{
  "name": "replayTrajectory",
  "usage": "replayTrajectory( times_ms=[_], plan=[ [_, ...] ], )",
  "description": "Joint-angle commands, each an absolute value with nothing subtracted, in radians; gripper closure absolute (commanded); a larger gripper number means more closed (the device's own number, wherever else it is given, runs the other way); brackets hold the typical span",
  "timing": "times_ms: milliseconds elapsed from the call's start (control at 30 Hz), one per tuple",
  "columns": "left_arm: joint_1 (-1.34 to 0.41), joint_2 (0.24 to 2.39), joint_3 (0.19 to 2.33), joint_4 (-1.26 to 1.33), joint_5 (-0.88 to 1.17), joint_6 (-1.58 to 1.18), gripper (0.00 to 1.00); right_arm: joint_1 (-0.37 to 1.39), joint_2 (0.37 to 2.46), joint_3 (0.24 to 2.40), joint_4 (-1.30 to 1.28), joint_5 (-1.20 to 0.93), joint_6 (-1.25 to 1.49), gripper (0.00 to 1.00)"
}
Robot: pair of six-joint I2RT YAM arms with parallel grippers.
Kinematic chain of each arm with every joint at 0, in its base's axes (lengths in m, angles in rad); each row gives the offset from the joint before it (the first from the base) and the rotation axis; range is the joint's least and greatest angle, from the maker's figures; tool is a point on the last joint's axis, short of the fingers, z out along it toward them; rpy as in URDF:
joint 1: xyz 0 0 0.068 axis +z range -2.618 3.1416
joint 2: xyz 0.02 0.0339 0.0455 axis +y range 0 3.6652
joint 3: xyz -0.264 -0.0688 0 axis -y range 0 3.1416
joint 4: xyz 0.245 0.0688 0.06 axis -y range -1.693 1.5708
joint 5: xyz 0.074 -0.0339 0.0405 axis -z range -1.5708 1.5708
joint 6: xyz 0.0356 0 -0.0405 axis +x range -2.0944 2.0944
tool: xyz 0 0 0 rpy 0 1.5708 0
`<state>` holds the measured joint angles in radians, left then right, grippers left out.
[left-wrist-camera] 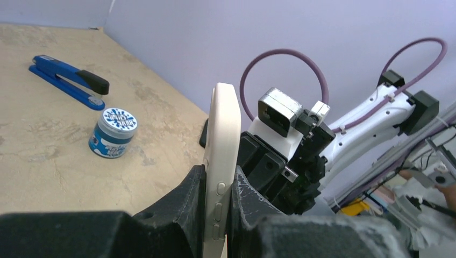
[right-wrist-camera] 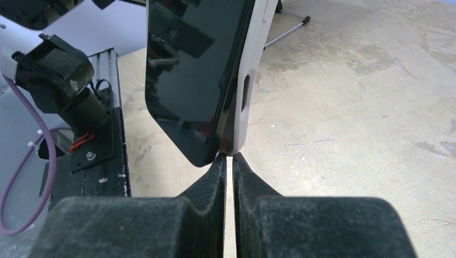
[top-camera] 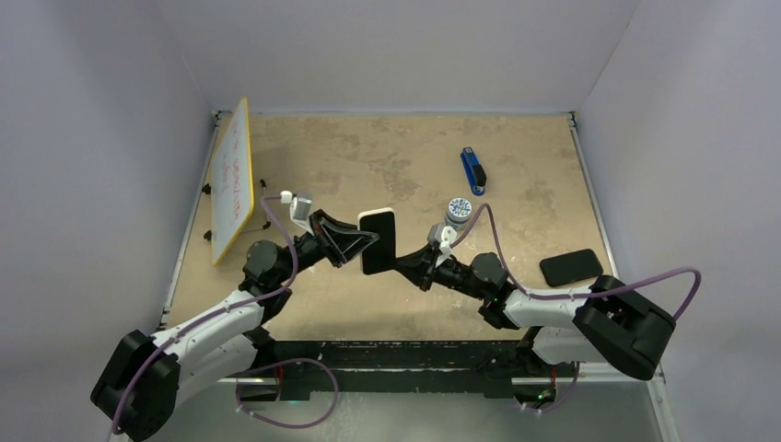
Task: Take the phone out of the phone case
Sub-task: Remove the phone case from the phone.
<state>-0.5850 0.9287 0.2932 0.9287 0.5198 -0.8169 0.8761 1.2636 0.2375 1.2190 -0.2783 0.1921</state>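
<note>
1. Black glossy-screened phone (right-wrist-camera: 193, 80) sits inside a cream plastic phone case (left-wrist-camera: 223, 145), held above the tan worktop (top-camera: 387, 157), near the small blue-lidded jar (top-camera: 458, 212).
2. Left fingers (left-wrist-camera: 185, 215) clamp the case front and back.
3. Right fingers (right-wrist-camera: 207, 185) are closed together, with their tips at the case's bottom corner.

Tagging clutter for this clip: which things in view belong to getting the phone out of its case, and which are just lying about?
In the job: phone, phone case, left gripper clamping the case, right gripper shut at its corner.
Lying about: blue stapler, small jar, black phone-like slab near the right arm, whiteboard on its stand.
</note>
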Motion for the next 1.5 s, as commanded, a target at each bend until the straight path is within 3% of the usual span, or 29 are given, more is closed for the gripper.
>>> replayTrajectory(
  times_ms=[0,367,667,1467],
  plan=[
    [-0.636,0.916,0.233,1.079,0.537,-1.014,1.0,0.856,1.249,0.328,1.44,-0.146,0.238,0.94],
    [-0.636,0.76,0.143,1.025,0.018,-1.036,1.0,0.858,1.126,0.272,1.308,-0.03,0.345,0.63],
    [-0.639,0.91,0.153,1.281,-0.072,-1.136,1.0,0.871,1.199,0.242,1.48,-0.084,0.496,0.49],
    [-0.673,0.933,0.187,1.394,-0.134,-1.188,1.0,0.974,1.467,0.311,1.825,-0.101,0.546,0.46]
  ],
)
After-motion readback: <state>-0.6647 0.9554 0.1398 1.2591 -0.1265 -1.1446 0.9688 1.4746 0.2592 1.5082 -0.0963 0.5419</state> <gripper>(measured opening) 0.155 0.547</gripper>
